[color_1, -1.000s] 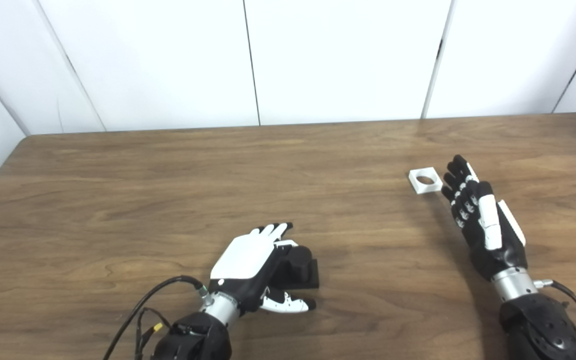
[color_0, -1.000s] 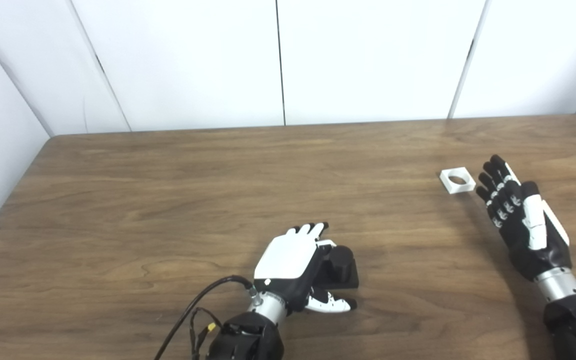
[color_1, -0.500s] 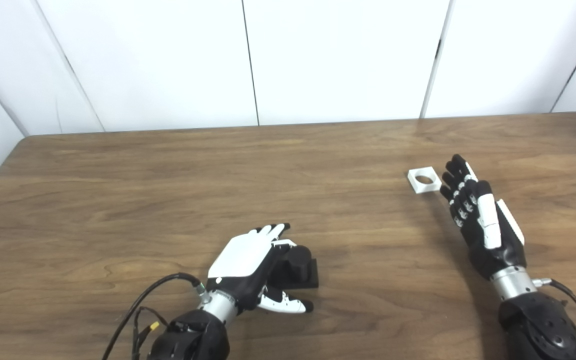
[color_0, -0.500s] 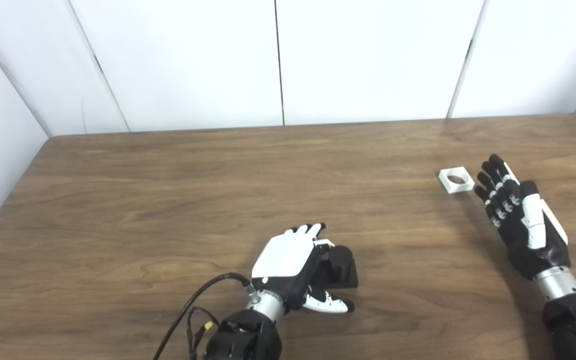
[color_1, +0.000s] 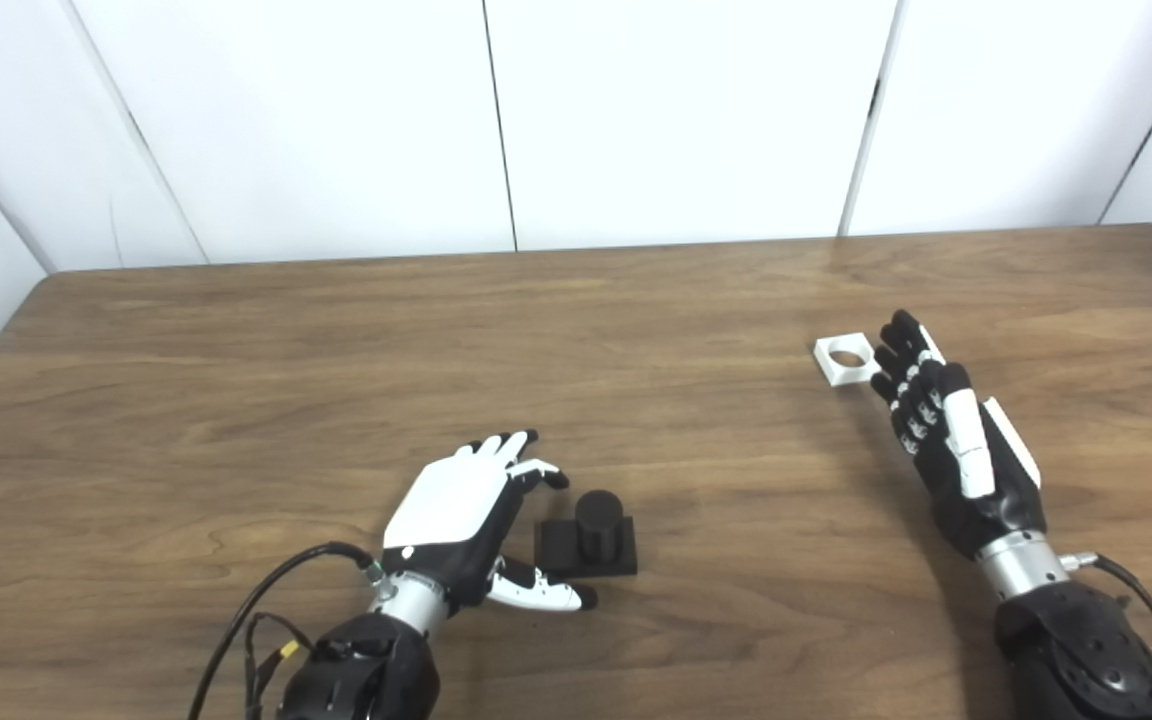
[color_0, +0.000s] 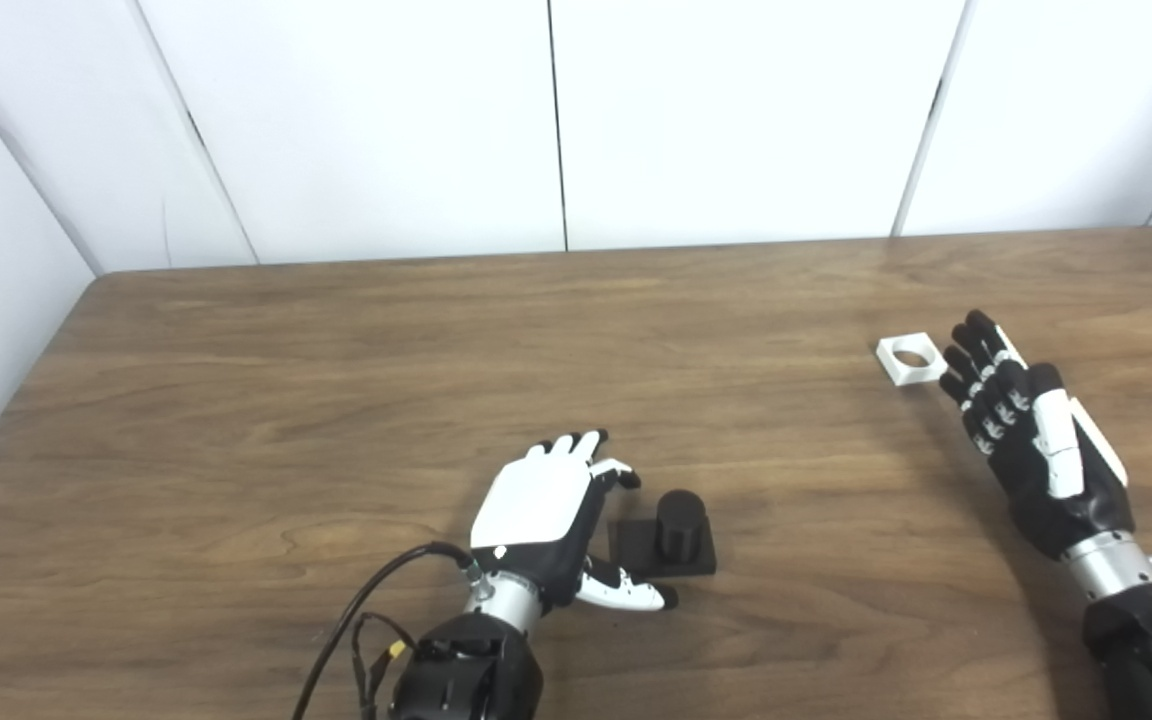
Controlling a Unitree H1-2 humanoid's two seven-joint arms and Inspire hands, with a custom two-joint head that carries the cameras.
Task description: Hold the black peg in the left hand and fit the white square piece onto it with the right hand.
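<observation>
The black peg (color_0: 678,524), a short cylinder on a square black base, stands upright on the wooden table (color_0: 336,380) near the front. My left hand (color_0: 546,510) is just left of it, open, fingers spread, its thumb lying in front of the base; nothing is held. The white square piece (color_0: 910,359) with a round hole lies flat at the right. My right hand (color_0: 1031,440) is open with its fingers stretched out, and the fingertips reach the piece's right edge.
White wall panels (color_0: 556,120) stand behind the table's far edge. A black cable (color_0: 376,610) loops from my left wrist over the table's front. The table's left edge runs diagonally at the far left.
My left hand has drawn back to the left off the black peg, which now stands fully in view. My right hand has crept slightly left toward the white piece.
</observation>
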